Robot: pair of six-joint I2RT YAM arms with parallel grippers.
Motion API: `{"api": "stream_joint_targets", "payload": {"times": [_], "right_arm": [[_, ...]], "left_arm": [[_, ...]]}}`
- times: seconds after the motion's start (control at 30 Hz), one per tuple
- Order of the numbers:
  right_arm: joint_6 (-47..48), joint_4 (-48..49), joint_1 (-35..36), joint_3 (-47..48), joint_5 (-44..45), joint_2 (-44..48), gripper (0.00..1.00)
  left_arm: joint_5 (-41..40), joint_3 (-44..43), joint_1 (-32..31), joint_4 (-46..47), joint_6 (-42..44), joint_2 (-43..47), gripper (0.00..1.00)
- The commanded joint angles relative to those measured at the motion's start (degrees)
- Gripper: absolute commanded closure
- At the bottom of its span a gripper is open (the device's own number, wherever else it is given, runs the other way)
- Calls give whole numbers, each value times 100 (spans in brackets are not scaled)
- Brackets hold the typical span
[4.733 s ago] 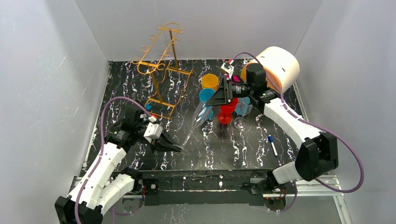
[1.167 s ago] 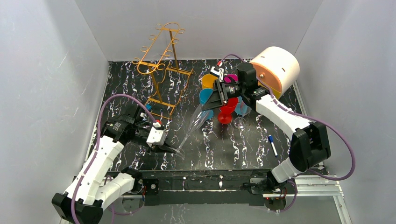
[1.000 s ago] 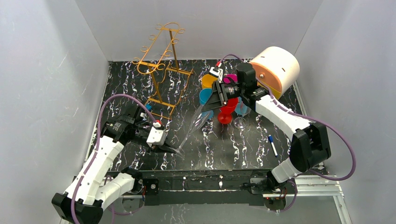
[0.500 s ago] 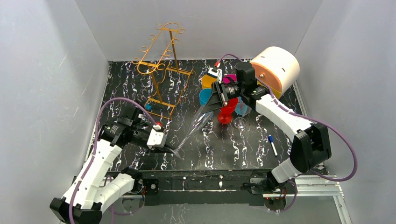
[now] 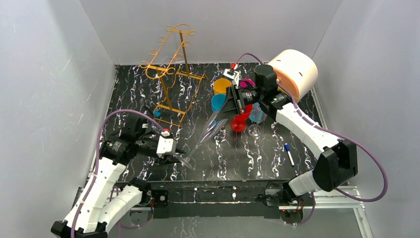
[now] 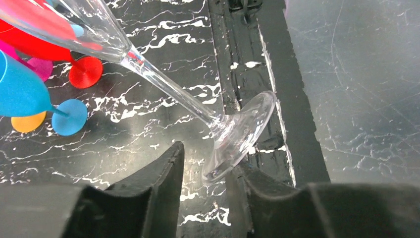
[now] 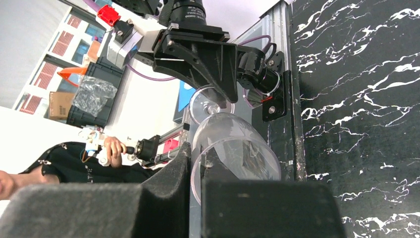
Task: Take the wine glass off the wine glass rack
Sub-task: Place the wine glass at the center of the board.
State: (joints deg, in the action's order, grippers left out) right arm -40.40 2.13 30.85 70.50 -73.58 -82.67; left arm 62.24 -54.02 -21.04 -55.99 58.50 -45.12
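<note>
Black marbled table [image 5: 133, 94], walled in on three sides. The wine glass rack [image 5: 167, 94] stood at back left, tall gold wire, nothing hanging on it that I could see. A white drum with an orange face [image 5: 297, 69] sat at back right.

The wine glass [image 5: 205, 134] was already off the rack and well apart from it. It slanted in the air over the middle of the table, bowl up toward the right arm and foot low near the front edge.

The right gripper [image 7: 198, 153] was clenched on the bowl's rim, with the wall of the glass pinched between the fingers. The left gripper [image 6: 205, 163] had its jaws loosened. The foot sat in the gap, against one finger and clear of the other, so the left was not gripping.

Handling, my guess: a thin clear flute, light, stiff, slick and very breakable. A rim pinch is the weakest hold, since squeezing risks a crack and the long stem levers on it. The stem [image 6: 173, 94] or the foot looked safer.

In the way: a cluster just beside and under the right gripper.
- orange cup [image 5: 223, 85]
- blue cup [image 5: 218, 101]
- red goblet [image 5: 239, 121]
- pale blue stemmed glass [image 5: 256, 115]

Lowering the bowl there could knock them. A pen [image 5: 288, 153] lay off to the right, out of the way.
</note>
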Motion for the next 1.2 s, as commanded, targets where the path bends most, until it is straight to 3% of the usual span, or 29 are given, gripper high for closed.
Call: {"api": "stream_joint_targets", "payload": {"times": [0.0, 0.23, 0.4, 0.7, 0.9, 1.07, 1.17], "right_arm": [[147, 174, 271, 42, 199, 114, 99], [598, -558, 251, 195, 495, 79, 99], [489, -399, 252, 200, 666, 101, 99], [999, -1383, 182, 507, 1666, 174, 99], [1174, -1648, 184, 507, 2106, 92, 99], [1386, -1852, 185, 471, 2857, 230, 99], [1590, -1938, 234, 366, 3556, 460, 99]], "left_arm": [[10, -110, 65, 741, -398, 123, 61], [-170, -140, 65, 594, -490, 227, 38], [-75, -56, 62, 689, -894, 363, 20], [-99, -267, 65, 514, -933, 354, 9], [-114, -170, 65, 874, -1152, 414, 2], [97, -247, 65, 1744, -1966, 745, 2], [-878, -81, 65, 2564, -2886, 938, 2]]}}
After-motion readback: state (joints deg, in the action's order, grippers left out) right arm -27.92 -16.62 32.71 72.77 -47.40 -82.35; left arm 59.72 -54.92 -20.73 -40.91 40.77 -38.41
